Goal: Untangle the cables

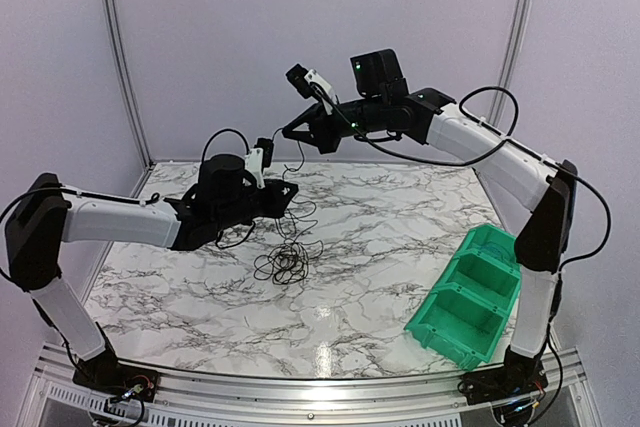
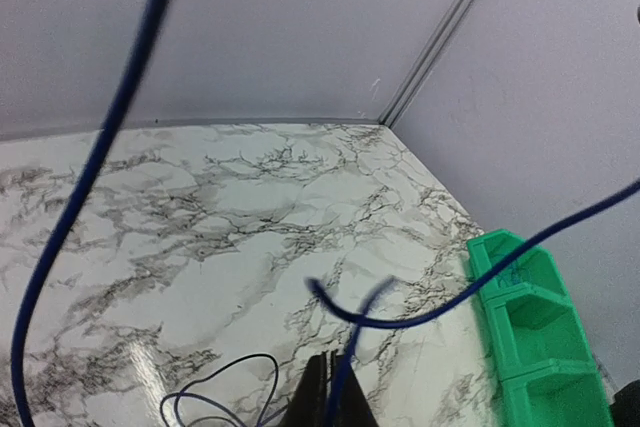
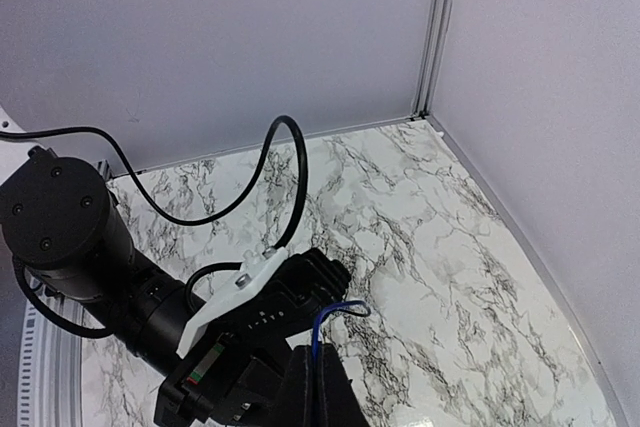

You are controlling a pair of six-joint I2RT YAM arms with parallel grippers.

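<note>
Top external view, both arms up over the marble table (image 1: 400, 222). Low on the left, the left gripper (image 1: 288, 191) is pinched tight on the cables (image 1: 287, 263), and its wrist view shows blue wire caught between the closed fingers. Higher and further back, the right gripper (image 1: 292, 131) is clamped too, with a blue loop poking out of its tips. Thin strands drop to a loopy tangle lying on the marble, well apart from the green bin (image 1: 470, 297).

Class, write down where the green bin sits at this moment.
In the top view, the green bin rests on the marble table's near right part, beside the right arm and well right of the cables.
</note>
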